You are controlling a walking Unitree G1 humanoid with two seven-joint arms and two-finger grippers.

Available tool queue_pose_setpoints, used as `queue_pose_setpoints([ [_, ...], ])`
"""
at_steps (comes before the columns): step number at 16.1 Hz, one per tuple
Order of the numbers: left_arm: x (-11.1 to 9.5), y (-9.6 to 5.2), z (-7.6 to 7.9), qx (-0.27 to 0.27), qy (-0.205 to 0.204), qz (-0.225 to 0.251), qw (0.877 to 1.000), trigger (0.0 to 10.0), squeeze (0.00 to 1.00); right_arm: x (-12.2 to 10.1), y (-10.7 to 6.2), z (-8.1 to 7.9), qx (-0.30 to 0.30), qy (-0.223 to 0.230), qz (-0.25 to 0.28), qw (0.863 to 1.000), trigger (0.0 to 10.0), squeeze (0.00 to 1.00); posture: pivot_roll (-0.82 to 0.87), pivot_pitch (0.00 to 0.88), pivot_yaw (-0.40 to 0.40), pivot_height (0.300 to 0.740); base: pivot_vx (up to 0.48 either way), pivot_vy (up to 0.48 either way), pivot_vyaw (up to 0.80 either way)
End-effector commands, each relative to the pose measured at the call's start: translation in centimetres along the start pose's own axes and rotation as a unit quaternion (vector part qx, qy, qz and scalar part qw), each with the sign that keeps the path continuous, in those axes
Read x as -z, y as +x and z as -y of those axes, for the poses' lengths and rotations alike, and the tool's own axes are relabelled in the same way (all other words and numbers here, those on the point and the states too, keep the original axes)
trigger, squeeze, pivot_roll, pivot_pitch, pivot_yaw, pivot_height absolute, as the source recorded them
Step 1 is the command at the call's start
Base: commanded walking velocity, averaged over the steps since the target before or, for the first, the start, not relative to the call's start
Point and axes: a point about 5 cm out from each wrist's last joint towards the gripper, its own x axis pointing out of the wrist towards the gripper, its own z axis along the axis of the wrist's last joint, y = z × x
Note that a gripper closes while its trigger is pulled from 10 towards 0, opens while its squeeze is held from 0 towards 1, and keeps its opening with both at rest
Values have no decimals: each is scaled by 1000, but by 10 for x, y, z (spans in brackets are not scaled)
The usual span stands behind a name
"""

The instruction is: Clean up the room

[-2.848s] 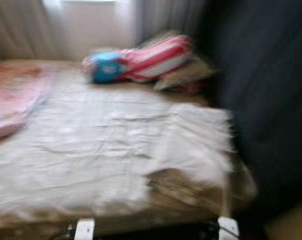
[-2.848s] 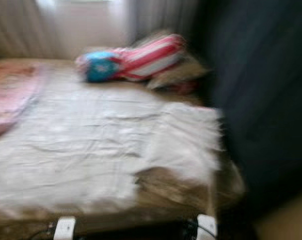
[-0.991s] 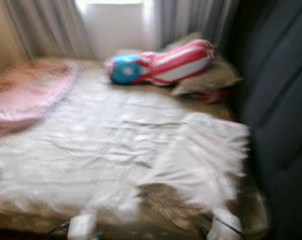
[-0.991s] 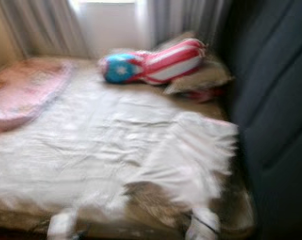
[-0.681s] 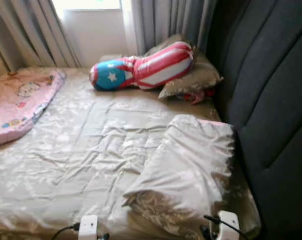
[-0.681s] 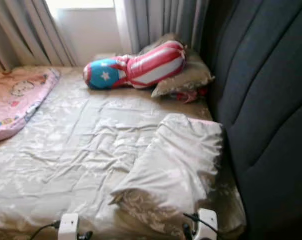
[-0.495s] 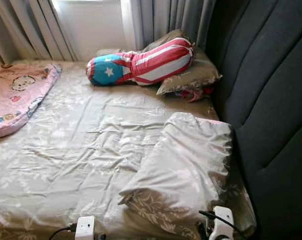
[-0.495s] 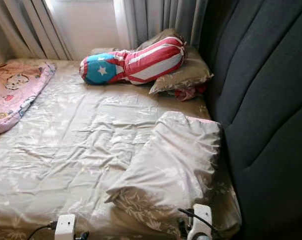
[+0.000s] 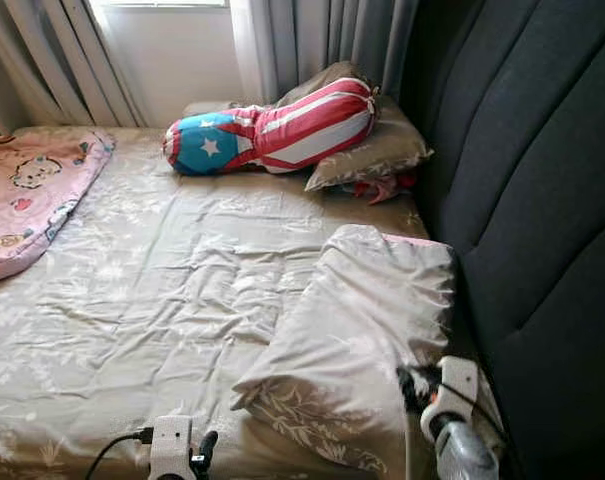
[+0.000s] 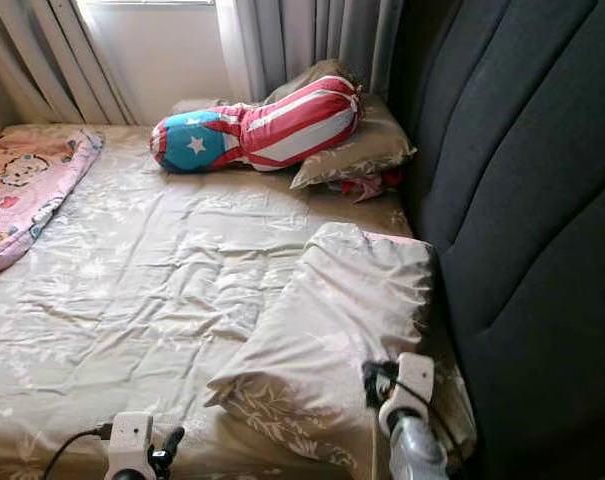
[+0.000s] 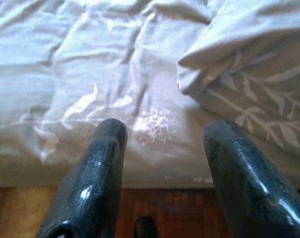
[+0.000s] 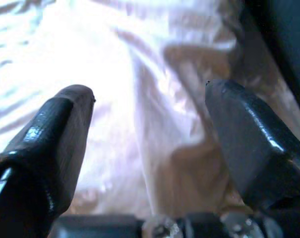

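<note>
Right gripper (image 12: 150, 124) hangs spread wide over the pillow at the bed's (image 9: 132, 300) headboard-side edge, left gripper (image 11: 162, 148) also apart near the front edge. Nothing's grabbed, so tidying looks barely started, I think.

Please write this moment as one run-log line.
scene: bed | right gripper: open over pillow | left gripper: open at bed edge
</note>
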Motion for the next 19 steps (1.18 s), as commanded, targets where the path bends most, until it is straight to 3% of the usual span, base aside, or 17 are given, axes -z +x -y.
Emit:
queue_pose_setpoints([
  [1, 3, -3, -2, 2, 7, 5, 1000, 10000, 0, -4, 0, 1, 2, 2, 17, 1000, 10000, 0, 9, 0, -25, 740, 0, 0, 0],
  [2, -67, 23, 6, 10, 23, 137, 990, 10000, 0, -2, -3, 2, 2, 6, 27, 1000, 10000, 0, 7, 0, -29, 740, 0, 0, 0],
  [3, -91, 25, 7, 7, 29, 191, 981, 10000, 0, 2, -7, 4, 3, 7, 30, 1000, 10000, 0, 12, 0, -33, 740, 0, 0, 0],
  [5, -86, 17, 3, 5, 27, 206, 978, 10000, 0, 6, -11, 4, 6, 9, 39, 999, 10000, 0, 16, 0, -36, 740, 0, 0, 0],
  [10, -88, 5, 18, 24, 19, 225, 974, 10000, 0, 0, -14, -1, -2, 4, 73, 997, 10000, 0, 3, 0, -36, 740, 0, 0, 0],
  [19, -110, 7, 21, 33, 25, 233, 972, 10000, 0, -17, -7, -16, -28, 0, 99, 995, 10000, 0, -3, 0, -42, 740, 0, 0, 0],
])
